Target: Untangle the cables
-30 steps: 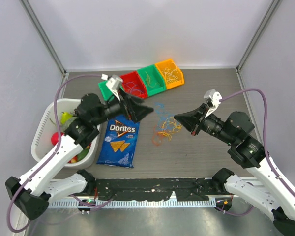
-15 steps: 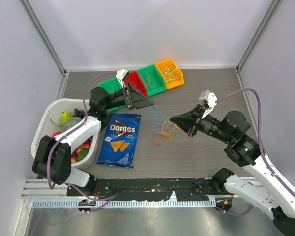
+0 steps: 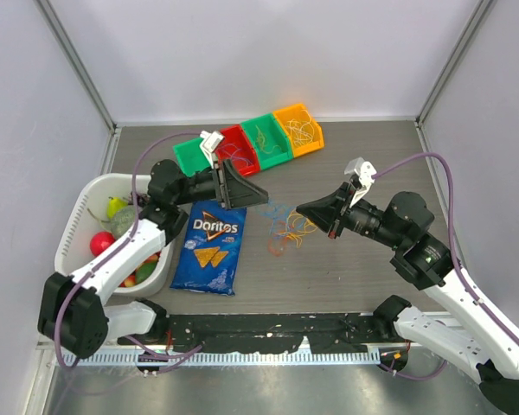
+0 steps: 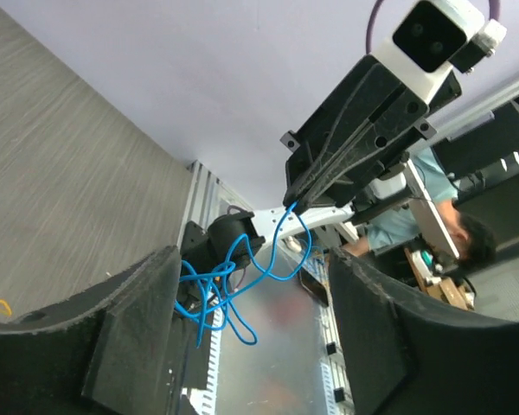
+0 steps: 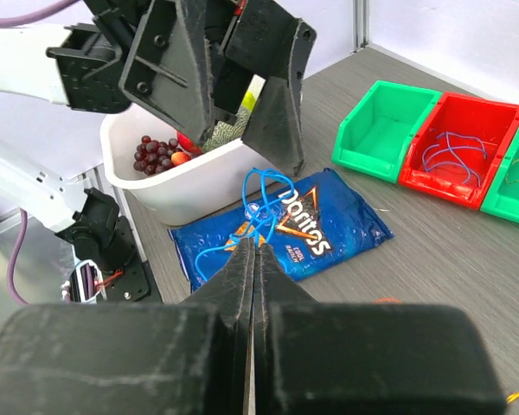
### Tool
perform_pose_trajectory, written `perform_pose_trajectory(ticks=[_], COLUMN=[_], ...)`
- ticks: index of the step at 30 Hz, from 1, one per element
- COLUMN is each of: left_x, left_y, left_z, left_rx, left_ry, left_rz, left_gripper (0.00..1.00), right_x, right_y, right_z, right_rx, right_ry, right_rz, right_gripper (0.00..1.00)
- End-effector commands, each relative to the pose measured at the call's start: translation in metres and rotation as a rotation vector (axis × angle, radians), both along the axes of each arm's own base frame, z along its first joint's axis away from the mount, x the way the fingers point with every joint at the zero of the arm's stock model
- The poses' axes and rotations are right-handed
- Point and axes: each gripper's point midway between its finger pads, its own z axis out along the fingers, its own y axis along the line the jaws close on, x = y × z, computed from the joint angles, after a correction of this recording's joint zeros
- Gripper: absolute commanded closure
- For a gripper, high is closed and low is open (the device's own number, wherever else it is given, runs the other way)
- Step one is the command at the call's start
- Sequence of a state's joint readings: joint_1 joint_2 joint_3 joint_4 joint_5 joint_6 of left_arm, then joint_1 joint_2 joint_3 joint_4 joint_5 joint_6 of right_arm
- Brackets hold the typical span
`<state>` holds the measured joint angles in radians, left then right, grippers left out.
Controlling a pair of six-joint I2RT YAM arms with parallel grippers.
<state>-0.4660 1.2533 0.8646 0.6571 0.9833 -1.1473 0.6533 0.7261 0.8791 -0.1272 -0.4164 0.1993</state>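
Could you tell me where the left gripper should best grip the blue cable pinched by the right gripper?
Probably the tangled bunch of the blue cable, away from where the right gripper pinches it, coming straight on from the left gripper: the loops dangle free there, between its open jaws.

1. Only a narrow gap separates the left gripper (image 3: 261,195) from the right gripper (image 3: 301,207), and a blue cable (image 5: 261,201) hangs across it.
2. Under that gap, loose cables (image 3: 291,229) litter the table (image 3: 372,147).
3. To the left, a flat chip bag (image 3: 209,249) and a white basket (image 3: 73,226) stand in the way.
4. A row of bins (image 3: 189,157) lines the far side.
5. The table's right half lies bare.
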Motion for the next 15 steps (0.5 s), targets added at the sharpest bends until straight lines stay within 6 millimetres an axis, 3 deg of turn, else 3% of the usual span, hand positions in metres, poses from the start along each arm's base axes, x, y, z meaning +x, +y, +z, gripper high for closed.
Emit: perform_pose_trajectory(ticks=[1, 4, 7, 11, 15], left_x=[0.004, 0.009, 0.009, 0.004, 0.001], left_y=[0.011, 0.022, 0.025, 0.015, 0.007], left_z=[-0.016, -0.018, -0.017, -0.023, -0.027], left_rx=[0.131, 0.181, 0.189, 0.202, 0.226], left_ry=[-0.074, -0.114, -0.132, -0.118, -0.137], left_rz=[0.133, 0.241, 0.276, 0.235, 0.232], left_gripper=[0.25, 0.25, 0.31, 0.42, 0.47], right_x=[-0.002, -0.003, -0.003, -0.003, -0.003], right_y=[-0.004, -0.004, -0.004, -0.003, -0.002], right_z=[0.032, 0.032, 0.032, 0.032, 0.033], right_rx=[0.049, 0.05, 0.052, 0.056, 0.06], right_ry=[-0.087, -0.089, -0.085, -0.086, -0.085], right_rz=[-0.011, -0.009, -0.006, -0.003, 0.001], right_gripper=[0.99, 0.99, 0.99, 0.99, 0.99])
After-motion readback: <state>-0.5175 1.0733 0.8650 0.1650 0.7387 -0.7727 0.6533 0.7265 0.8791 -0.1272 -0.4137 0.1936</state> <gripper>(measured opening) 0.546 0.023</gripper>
